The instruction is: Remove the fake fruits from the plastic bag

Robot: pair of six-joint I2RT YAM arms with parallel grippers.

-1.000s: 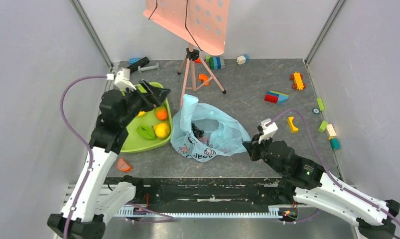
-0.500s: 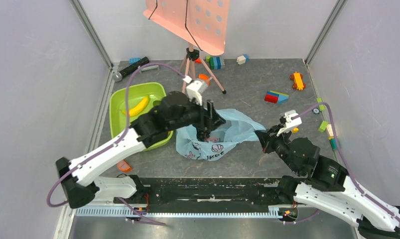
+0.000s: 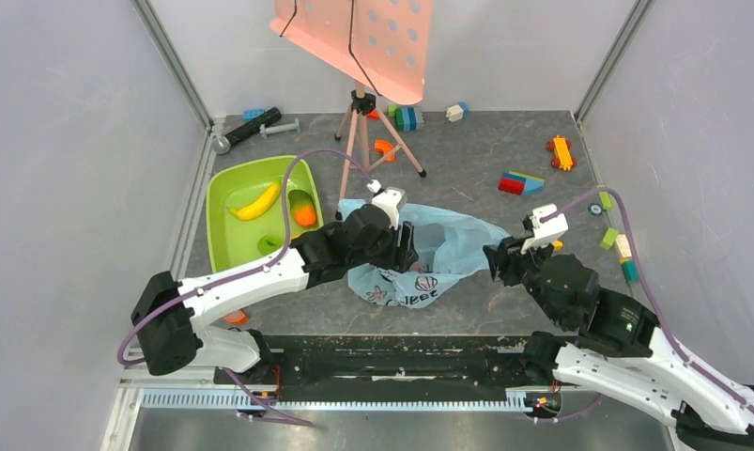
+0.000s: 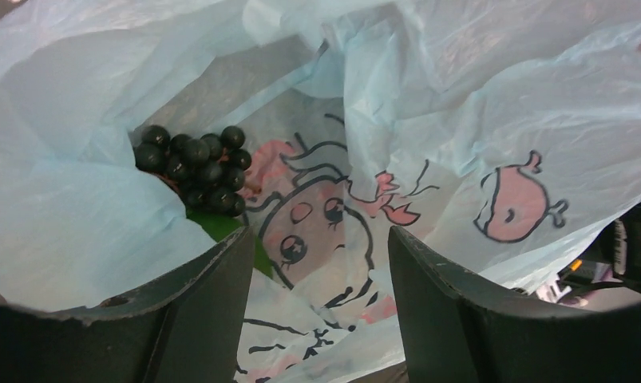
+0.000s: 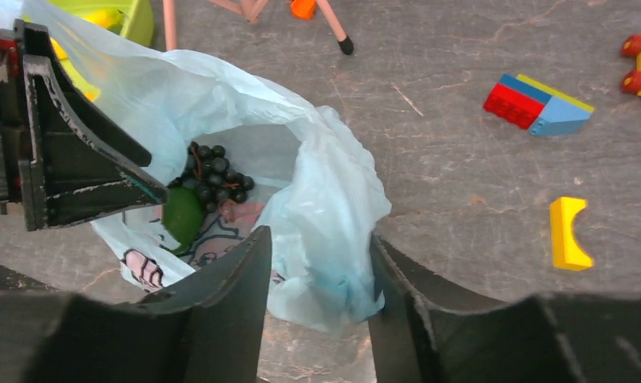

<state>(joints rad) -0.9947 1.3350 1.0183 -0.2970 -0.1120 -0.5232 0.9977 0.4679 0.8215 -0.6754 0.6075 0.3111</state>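
Left gripper point(image 4: 321, 239) is your nearer one: fingers spread, at the bag point(image 4: 500, 120) mouth. Grape bunch point(image 4: 193, 167) sits inside, ahead-left of them. Right gripper point(image 5: 321, 239) straddles the bag rim; it's opening, not pinching.

You have one piece of print to read, in the top view: dark lettering point(image 3: 412, 299) on the near face of the light-blue plastic bag point(image 3: 448, 252), just below a small cartoon drawing. Creases break it up. The last letters look like "eet"; the letters before them are too small and crumpled to make out.
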